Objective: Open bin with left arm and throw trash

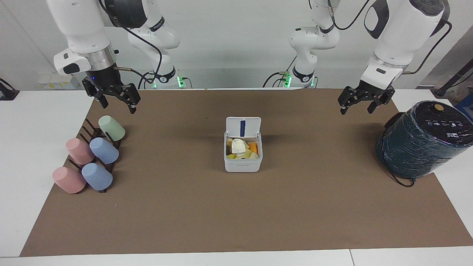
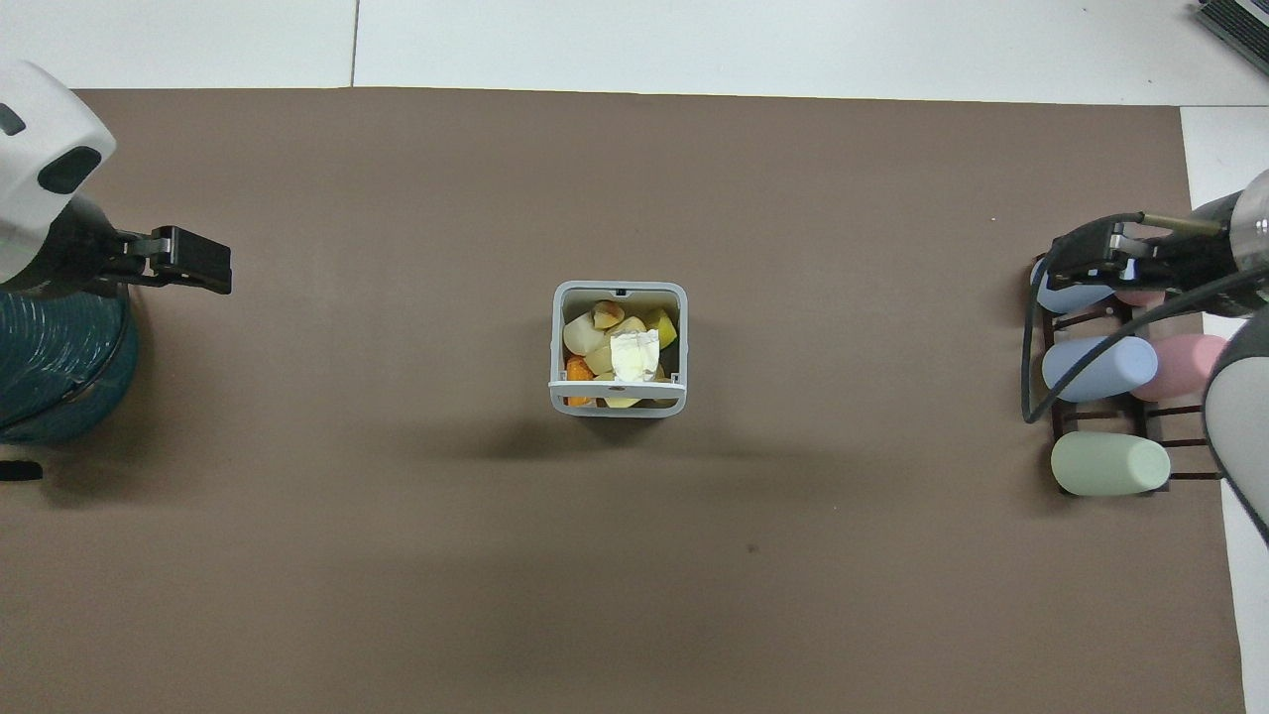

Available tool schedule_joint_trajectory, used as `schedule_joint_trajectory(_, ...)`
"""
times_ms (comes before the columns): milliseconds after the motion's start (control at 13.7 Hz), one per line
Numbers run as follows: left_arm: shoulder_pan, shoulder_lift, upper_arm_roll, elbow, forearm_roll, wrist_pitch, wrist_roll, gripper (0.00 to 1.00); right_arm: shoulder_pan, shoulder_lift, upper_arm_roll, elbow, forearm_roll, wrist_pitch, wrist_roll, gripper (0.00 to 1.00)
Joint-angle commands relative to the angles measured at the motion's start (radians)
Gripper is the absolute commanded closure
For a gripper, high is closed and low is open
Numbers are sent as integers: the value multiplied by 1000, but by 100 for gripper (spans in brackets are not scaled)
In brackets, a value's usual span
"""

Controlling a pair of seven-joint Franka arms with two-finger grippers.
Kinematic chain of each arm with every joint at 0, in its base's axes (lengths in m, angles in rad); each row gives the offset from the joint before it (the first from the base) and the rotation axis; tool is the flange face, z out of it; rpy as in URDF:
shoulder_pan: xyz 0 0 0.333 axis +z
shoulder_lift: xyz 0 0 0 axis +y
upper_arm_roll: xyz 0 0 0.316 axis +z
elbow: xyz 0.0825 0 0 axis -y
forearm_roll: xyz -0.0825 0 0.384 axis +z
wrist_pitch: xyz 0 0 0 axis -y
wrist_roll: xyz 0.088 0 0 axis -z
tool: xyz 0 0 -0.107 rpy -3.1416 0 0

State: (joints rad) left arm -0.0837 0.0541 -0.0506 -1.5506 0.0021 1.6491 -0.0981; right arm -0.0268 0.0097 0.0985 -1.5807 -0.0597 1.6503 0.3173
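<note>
both jaws hang open and empty, well apart from the bin, which sits mid-counter between left and right jaws, lid up, trash inside. bin looks light, stiff, slippery; i'd pinch its rim.

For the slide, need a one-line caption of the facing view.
White bin lid-up mid-mat, full of trash; open left tool and right tool hang empty at either end.
</note>
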Motion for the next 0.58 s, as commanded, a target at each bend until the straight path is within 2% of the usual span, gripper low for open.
schedule_joint_trajectory(0, -8, -17, -5, -22, 3, -17, 14, 0, 39, -10, -32, -15, 14, -21, -32, 0)
schedule_joint_trajectory(512, -11, -28, -14, -32, 3, -20, 92, 0, 53, -37, -40, -73, 18, -33, -130, 0)
